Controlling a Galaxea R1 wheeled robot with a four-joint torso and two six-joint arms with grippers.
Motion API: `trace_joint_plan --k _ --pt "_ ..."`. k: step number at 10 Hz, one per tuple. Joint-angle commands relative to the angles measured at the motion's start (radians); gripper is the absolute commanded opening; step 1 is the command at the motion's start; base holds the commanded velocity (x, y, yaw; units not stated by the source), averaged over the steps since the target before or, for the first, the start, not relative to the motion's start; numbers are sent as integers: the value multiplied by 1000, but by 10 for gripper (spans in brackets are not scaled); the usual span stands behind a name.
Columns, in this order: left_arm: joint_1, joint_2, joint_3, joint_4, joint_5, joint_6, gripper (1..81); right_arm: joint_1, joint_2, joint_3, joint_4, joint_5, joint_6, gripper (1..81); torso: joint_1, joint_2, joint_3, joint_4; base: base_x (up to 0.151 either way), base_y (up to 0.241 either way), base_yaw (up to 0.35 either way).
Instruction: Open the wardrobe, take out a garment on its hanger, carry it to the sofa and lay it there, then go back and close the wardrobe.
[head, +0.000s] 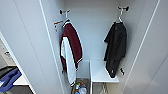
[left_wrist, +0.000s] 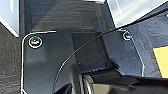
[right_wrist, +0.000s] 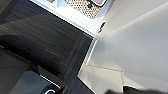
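Wardrobe (head: 32, 50) doors are standing open in front of you, with both panels swung wide to either side. Inside, the garment (head: 115, 50) is hanging limp on its hanger (head: 120, 18) from a hook on the right, its lower edge draping just above a white shelf (head: 101, 73). A maroon jacket (head: 71, 53) with white sleeves is hanging from a hook on the left, well apart from the black top. Small items are lying at the cabinet bottom, too blurred to identify. Your wrist cameras are looking down at dark carpet (right_wrist: 37, 37); for both arms, you cannot tell how the jaws are standing.
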Motion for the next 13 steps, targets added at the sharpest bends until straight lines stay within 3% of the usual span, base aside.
trace_joint_plan --k 1,3,5,9,13 --pt "-37 6 7 8 32 2 811 23 -52 62 247 94 -4 811 0 0 0 0 0 0 0" --pt "-37 6 7 -1 34 2 811 -51 -93 89 377 173 -4 811 0 0 0 0 0 0 0" --pt "-37 7 6 -1 34 0 811 -132 -107 83 451 255 -4 811 0 0 0 0 0 0 0" --pt "-37 8 3 0 45 -1 811 -353 -99 79 497 480 11 811 0 0 0 0 0 0 0" --pt "-36 3 1 0 49 -1 811 -434 -29 19 490 490 2 811 -1 0 0 0 0 0 0"
